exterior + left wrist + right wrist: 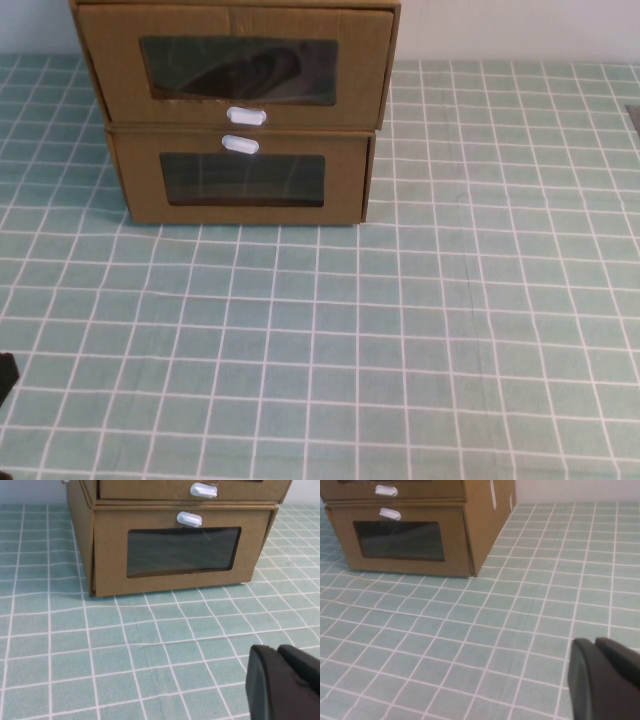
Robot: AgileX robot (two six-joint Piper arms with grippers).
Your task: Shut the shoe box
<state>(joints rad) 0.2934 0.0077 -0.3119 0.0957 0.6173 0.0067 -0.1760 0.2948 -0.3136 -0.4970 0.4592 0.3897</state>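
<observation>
Left pincer [285,685] first: it's low over the desk [400,350], a blunt black shape poking into the corner of its own wrist view, touching nothing, and whether it's open or closed I cannot tell from here. There's only bare green grid under it, white lines crossing pale teal squares. Over to the right pincer [605,680], and it's the same story: black, hanging above the cloth, well back from the cardboard, nothing in its grasp that I can see, and its state I can't call either. Neither one is near the boxes; a wide stretch of checked surface lies between them and the stack. Now out to the stack itself, at the far end of the desk, left of centre, up against the pale wall. Two brown cardboard drawers, one on top of the other. The shoe box [235,65] is the upper one, with its clear window facing us, something dark lying inside behind the film, and the small white pull tab [246,116] sitting just below that window. Directly beneath it, carrying it, is the lower box [243,180], with its own white tab [240,145] above its window, so the two tabs nearly meet at the seam. The upper drawer front may be standing a touch proud of its sleeve, but from this angle I wouldn't swear to it.
</observation>
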